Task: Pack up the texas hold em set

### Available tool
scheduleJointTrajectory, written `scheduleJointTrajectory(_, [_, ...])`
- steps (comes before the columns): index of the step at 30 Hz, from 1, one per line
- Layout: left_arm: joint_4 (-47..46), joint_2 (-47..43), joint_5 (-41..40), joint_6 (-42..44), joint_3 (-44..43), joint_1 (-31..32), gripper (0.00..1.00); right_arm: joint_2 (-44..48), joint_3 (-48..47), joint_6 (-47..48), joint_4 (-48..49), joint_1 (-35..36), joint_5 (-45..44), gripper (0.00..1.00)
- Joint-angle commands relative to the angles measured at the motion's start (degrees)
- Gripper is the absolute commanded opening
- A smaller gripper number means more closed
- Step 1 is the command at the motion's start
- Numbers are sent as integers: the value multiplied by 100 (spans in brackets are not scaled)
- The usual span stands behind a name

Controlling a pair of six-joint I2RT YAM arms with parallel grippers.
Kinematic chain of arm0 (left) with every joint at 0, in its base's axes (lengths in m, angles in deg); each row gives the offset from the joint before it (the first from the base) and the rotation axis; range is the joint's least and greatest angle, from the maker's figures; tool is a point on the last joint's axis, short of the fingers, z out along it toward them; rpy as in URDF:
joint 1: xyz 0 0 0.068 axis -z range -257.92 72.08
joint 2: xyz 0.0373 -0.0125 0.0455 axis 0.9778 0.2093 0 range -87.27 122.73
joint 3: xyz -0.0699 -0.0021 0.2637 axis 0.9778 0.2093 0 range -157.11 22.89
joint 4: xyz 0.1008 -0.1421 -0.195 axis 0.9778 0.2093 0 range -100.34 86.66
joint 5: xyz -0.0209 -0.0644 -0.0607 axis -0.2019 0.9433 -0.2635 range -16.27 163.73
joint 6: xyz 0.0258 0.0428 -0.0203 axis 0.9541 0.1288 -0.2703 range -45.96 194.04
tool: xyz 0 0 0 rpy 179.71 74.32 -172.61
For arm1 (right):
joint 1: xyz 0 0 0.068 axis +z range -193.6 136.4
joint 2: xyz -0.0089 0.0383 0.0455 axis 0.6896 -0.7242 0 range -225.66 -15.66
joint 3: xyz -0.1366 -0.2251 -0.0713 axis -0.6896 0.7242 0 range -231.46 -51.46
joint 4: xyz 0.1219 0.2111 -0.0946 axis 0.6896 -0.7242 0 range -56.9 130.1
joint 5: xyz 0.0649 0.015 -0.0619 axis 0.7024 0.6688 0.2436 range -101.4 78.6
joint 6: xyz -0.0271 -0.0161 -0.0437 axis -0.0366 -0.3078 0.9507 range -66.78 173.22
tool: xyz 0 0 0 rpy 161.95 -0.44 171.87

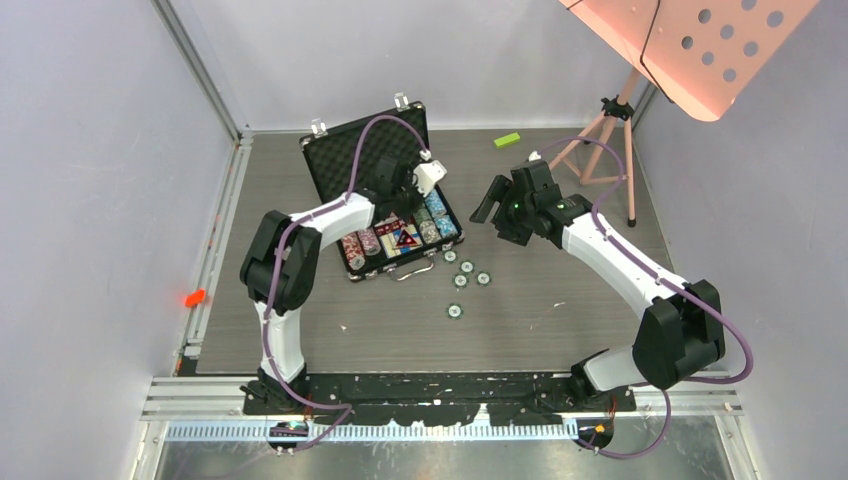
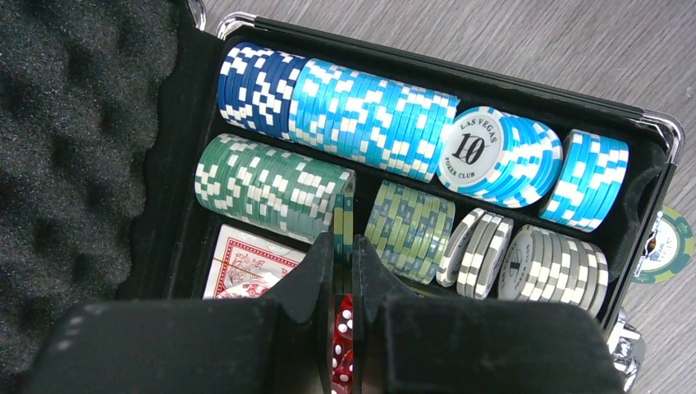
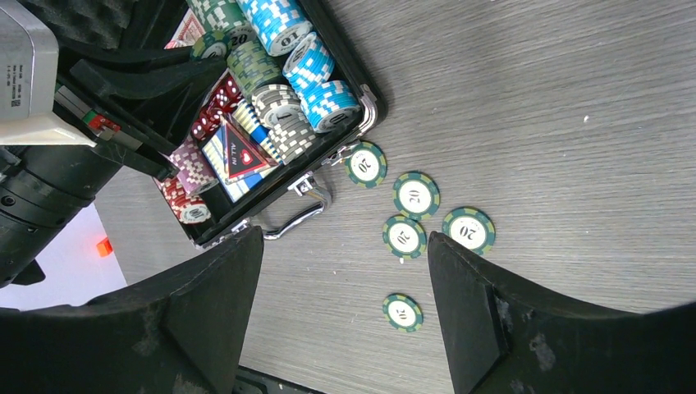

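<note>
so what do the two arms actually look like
The left arm and right arm match: white links, bulky black joints. A purple cable runs along each. The fingers are matte black wedges. The left wrist has a white box; the right shows a green light.

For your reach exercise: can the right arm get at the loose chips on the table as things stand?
Probably yes: the right gripper is open, and nothing stands between it and the loose chips.
</note>
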Motion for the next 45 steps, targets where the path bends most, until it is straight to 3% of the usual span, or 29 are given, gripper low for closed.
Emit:
scheduleJointTrajectory(1, [346,155,16,165,-263,-14,0,-19,-226,44,99,-28,67,79])
scheduleJointTrajectory(5, [358,143,-210,46,-316,-14,15,-9,-226,47,101,-28,81,79])
scheduleJointTrajectory(9, [114,19,-377,-52,-182,-15,38,-9,-218,50,95,-28,102,79])
scheduleJointTrajectory(20, [-226,-486,-206,-280,113,-8,39,-101,-226,147,-85,-28,69,79])
scheduleJointTrajectory(25, [-186,-1140,-185,-910,376,68,68,-482,-424,291,-785,-21,-242,91])
scheduleJointTrajectory(28, [-185,-1615,-333,-1385,596,91,96,-711,-539,410,-1202,67,-709,95])
scheduleJointTrajectory(29, [-199,-1845,-447,-1621,688,91,99,-818,-616,441,-1424,103,-905,96])
scheduleJointTrajectory(34, [-110,-2646,-1168,-3053,1322,91,100,-1001,-745,605,-1938,530,-1474,96])
scheduleJointTrajectory(37, [732,-2929,-1534,-4361,1416,39,100,-903,-492,527,-1764,609,-1377,89])
scheduleJointTrajectory(40, [1343,-3073,-1153,-4486,1513,12,100,-895,-227,434,-1597,618,-1229,83])
scheduleJointTrajectory(45, [1325,-3546,-1056,-4396,2114,12,100,-1104,-2,412,-1387,659,-955,74])
